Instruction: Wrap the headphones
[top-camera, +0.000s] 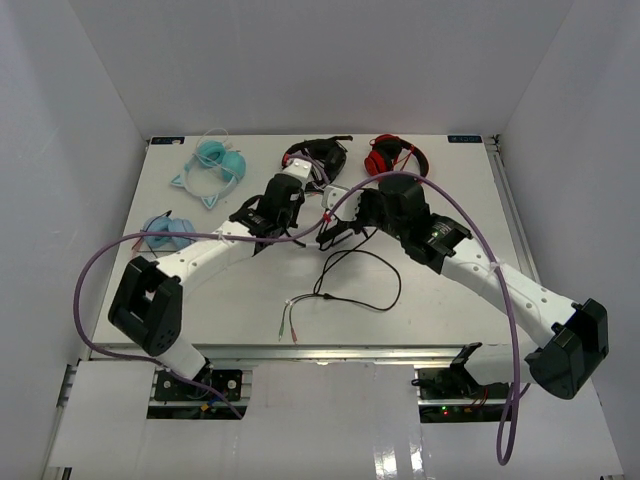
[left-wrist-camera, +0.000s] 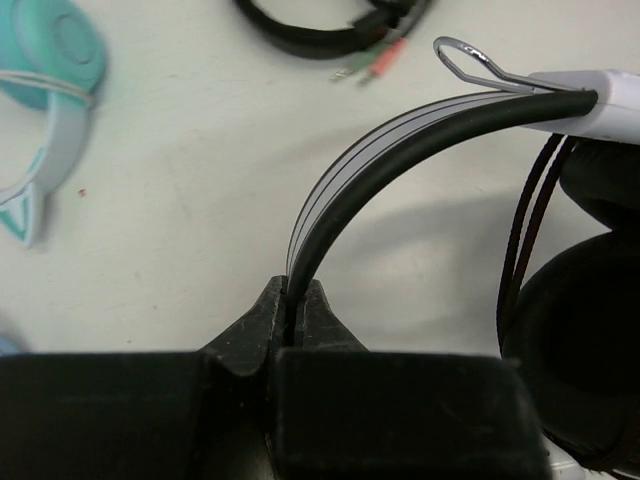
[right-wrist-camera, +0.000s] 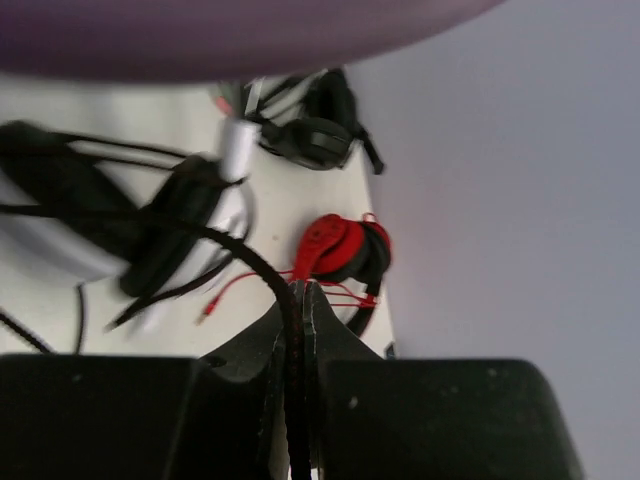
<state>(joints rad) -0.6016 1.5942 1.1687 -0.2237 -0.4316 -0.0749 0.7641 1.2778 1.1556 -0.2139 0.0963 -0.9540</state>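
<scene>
The left gripper (left-wrist-camera: 293, 297) is closed on the black headband of the headphones (left-wrist-camera: 400, 150). The right gripper (right-wrist-camera: 298, 296) pinches their thin cable (right-wrist-camera: 262, 268), toward the table's (top-camera: 500, 200) far edge.

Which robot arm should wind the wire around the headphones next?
Probably the right arm. The right gripper is shut on what looks like the black cable, so it can carry it around. The left gripper pinches the headband, holding the headphones steady.
</scene>
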